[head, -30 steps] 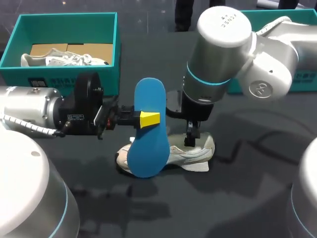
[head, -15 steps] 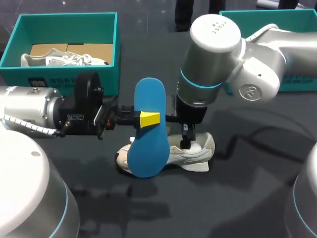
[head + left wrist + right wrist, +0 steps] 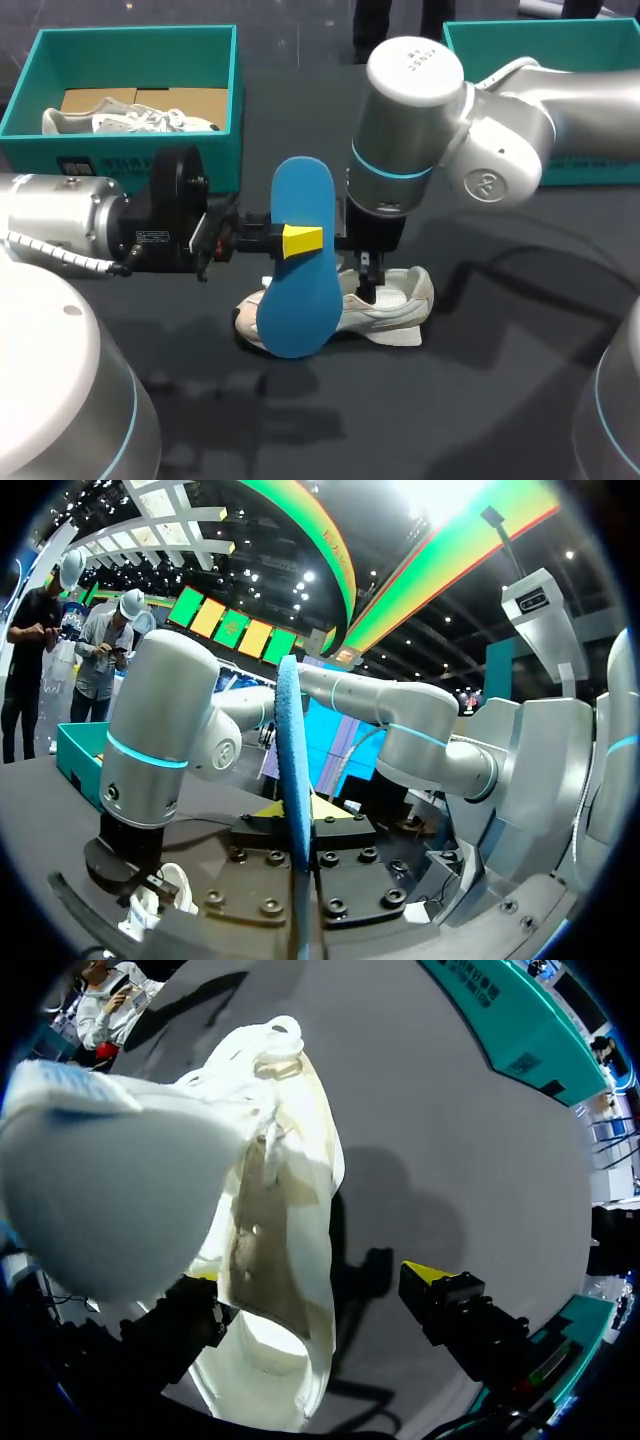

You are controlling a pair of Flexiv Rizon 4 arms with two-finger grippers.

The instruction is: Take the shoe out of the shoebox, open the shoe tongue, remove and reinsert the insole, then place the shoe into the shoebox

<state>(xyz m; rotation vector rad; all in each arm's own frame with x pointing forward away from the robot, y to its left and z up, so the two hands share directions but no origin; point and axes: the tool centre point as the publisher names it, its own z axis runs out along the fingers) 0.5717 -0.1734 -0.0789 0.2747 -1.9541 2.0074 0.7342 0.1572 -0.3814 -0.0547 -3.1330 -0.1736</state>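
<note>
The open teal cardboard shoebox (image 3: 135, 32) sits at the back left of the dark table (image 3: 500, 400). The flat blue insole (image 3: 298, 300) is held up on end, pinched tight by the left gripper (image 3: 297, 240). Behind it the white lace-up shoe (image 3: 400, 305) rests on the table, and the right gripper (image 3: 368, 285) hangs over it with its fingers spread wide.

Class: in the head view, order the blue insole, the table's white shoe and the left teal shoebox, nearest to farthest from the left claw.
1. Blue insole: gripped in the left claw.
2. White shoe: on the table, just below.
3. Teal shoebox: back left corner.
</note>
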